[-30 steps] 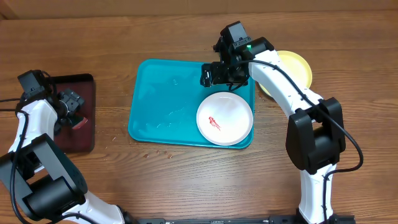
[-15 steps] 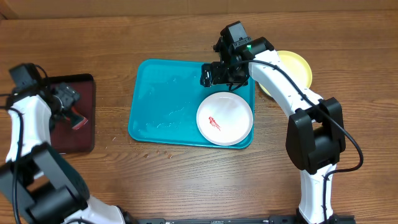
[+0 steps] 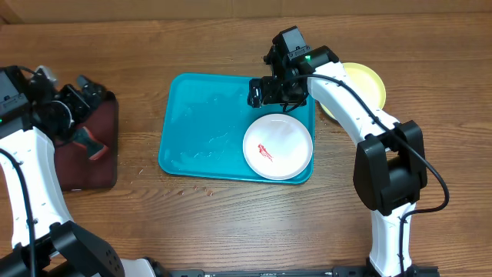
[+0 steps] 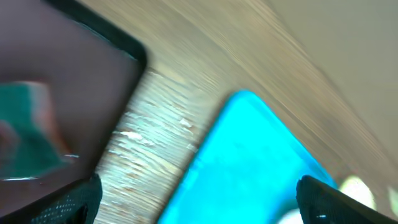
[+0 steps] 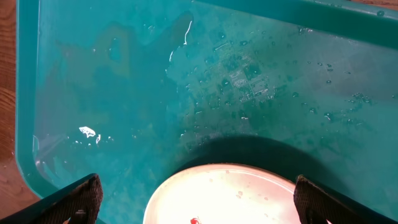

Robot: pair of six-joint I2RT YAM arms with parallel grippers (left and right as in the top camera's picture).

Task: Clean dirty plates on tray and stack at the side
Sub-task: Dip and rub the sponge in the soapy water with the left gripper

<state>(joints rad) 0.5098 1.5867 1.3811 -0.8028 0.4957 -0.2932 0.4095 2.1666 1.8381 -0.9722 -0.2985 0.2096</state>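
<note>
- What's the biggest thing down there?
- The wooden table (image 3: 231, 223), with both arms rising from its near edge. About the middle of it lies the teal tray (image 3: 200, 115), its long sides running along the table's far and near edges.
- And the dark one?
- A smaller maroon tray (image 3: 88, 173) near the table's left edge, well apart from the teal one.
- Where are the plates?
- The white plate (image 3: 288, 142) sits flat in the teal tray's near right corner, its rim close to both walls there. The yellow-green plate (image 3: 367, 81) is off the tray, on the table just beyond its far right corner, partly hidden behind the right arm (image 3: 346, 100). Whether anything lies under it I cannot tell.
- The grippers?
- The right gripper (image 3: 270, 96) hangs over the tray's far right part, just past the white plate's far rim, jaws spread wide with nothing between them. The left gripper (image 3: 91, 88) is above the maroon tray's far right corner, jaws likewise apart and empty.
- Anything smaller?
- A little teal and red object (image 3: 91, 145) lies on the maroon tray by its right edge, too blurred to name. There's a red smear (image 3: 264, 152) on the white plate, left of its centre, and water droplets (image 5: 242, 81) on the teal tray's bare floor
</note>
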